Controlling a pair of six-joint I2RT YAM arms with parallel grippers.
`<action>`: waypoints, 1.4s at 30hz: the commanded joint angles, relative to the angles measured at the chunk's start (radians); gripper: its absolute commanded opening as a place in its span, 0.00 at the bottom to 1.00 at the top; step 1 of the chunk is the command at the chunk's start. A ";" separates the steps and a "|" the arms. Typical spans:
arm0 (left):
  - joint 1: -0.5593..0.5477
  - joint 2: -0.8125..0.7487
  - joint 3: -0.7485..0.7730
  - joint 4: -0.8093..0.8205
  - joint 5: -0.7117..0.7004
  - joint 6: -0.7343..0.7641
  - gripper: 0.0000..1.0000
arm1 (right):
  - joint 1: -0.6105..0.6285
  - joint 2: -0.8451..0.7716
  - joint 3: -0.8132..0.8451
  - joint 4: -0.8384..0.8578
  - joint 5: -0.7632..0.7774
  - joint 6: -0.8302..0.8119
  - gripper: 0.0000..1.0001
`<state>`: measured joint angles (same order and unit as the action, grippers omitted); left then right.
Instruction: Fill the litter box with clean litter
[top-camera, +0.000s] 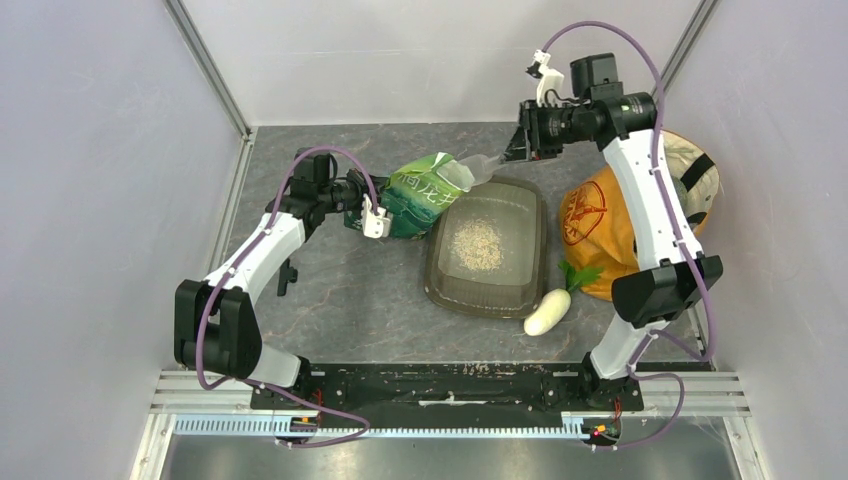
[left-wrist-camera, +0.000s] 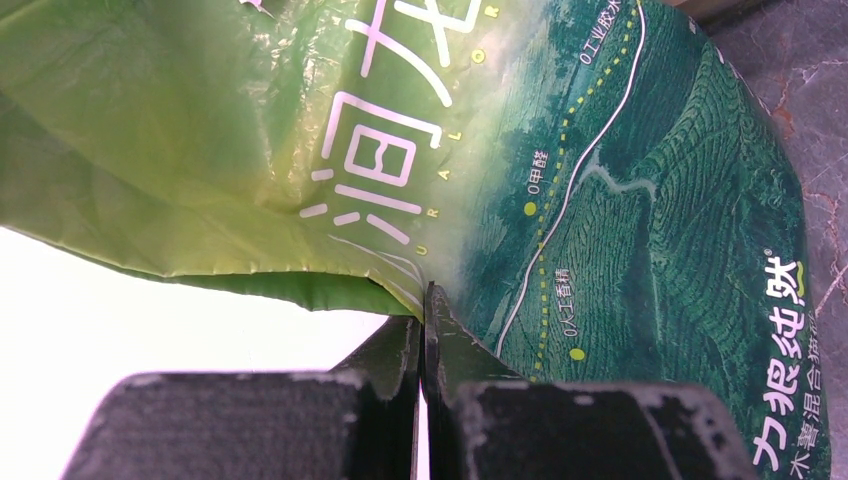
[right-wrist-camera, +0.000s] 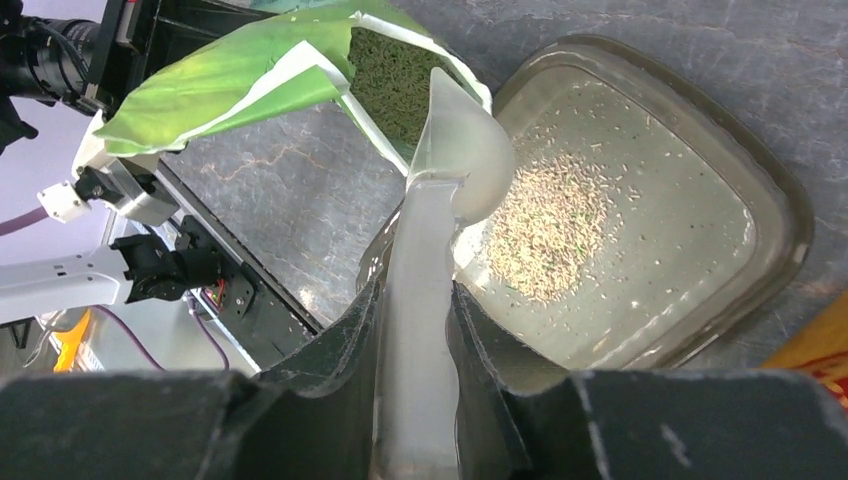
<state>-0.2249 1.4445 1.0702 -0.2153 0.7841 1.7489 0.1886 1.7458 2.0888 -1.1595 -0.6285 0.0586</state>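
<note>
The grey-brown translucent litter box (top-camera: 540, 230) lies at the table's centre right. A small heap of pale litter (top-camera: 477, 243) sits in its middle. My left gripper (top-camera: 378, 205) is shut on the edge of the green printed bag (top-camera: 420, 195) and holds it tilted, mouth toward the box's far left corner. My right gripper (top-camera: 515, 148) is shut on the handle of a translucent white scoop (top-camera: 480, 168), whose bowl is at the bag's mouth. The right wrist view shows the scoop (right-wrist-camera: 455, 160), granules inside the bag (right-wrist-camera: 390, 70), the heap (right-wrist-camera: 550, 225) and the box rim (right-wrist-camera: 780, 200). The left wrist view shows the gripper (left-wrist-camera: 428, 300) pinching the bag (left-wrist-camera: 600, 200).
An orange-and-cream fabric bag (top-camera: 600, 215) lies right of the box, under my right arm. A smooth white vegetable (top-camera: 547, 312) with green leaves lies at the box's near right corner. Grey walls enclose the table at left, back and right.
</note>
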 joint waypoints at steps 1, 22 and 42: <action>-0.002 -0.057 0.013 0.091 0.025 0.066 0.02 | 0.048 0.038 0.009 0.092 0.057 0.054 0.00; -0.008 -0.090 -0.030 0.102 0.033 0.138 0.02 | 0.185 0.303 0.055 0.029 0.172 0.313 0.00; -0.017 -0.053 -0.030 0.106 0.031 0.170 0.02 | 0.238 0.468 0.085 0.153 -0.073 0.365 0.00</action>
<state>-0.2363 1.4055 1.0233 -0.2092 0.7815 1.8481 0.4152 2.1658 2.1551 -1.0496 -0.5915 0.4042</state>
